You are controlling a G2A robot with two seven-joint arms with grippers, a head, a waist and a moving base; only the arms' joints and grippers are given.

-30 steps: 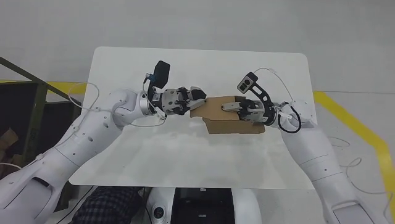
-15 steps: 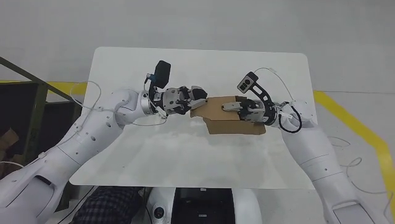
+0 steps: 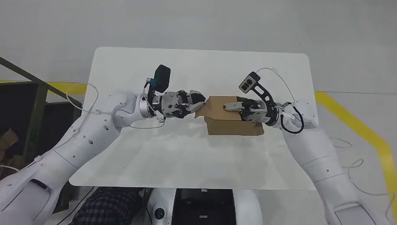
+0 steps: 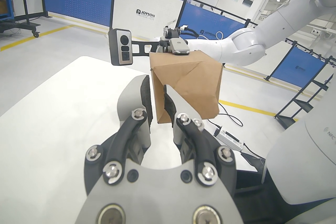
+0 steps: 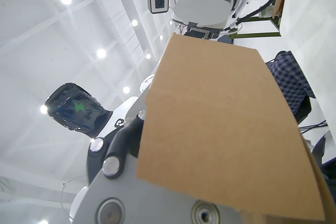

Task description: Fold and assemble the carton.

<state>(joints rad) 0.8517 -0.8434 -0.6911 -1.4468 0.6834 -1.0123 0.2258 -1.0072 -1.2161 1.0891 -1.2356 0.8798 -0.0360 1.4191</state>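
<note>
Viewing the cell from above, we locate the brown cardboard carton (image 3: 234, 117), held as an open box shape, over the middle of the white, round-cornered worktop (image 3: 198, 64), between the two arms. The right end effector (image 3: 231, 107) is clamped on the carton's upper panel. In the left wrist view one pale grey finger (image 4: 179, 47) lies flat on the outside of that panel at its far top edge. In the right wrist view the same cardboard panel runs out from the mounting plate and covers the fingers. The left end effector (image 4: 156, 83) sits at the opposite end of the carton, just beside the short flap that projects toward it. Its two black-padded fingers (image 4: 146, 96) stand slightly spread, and the carton's near vertical edge appears in the gap between them; we cannot confirm that either pad presses on the cardboard. The carton face turned toward this end effector carries diagonal creases. The carton's underside is held well clear of the worktop.
</note>
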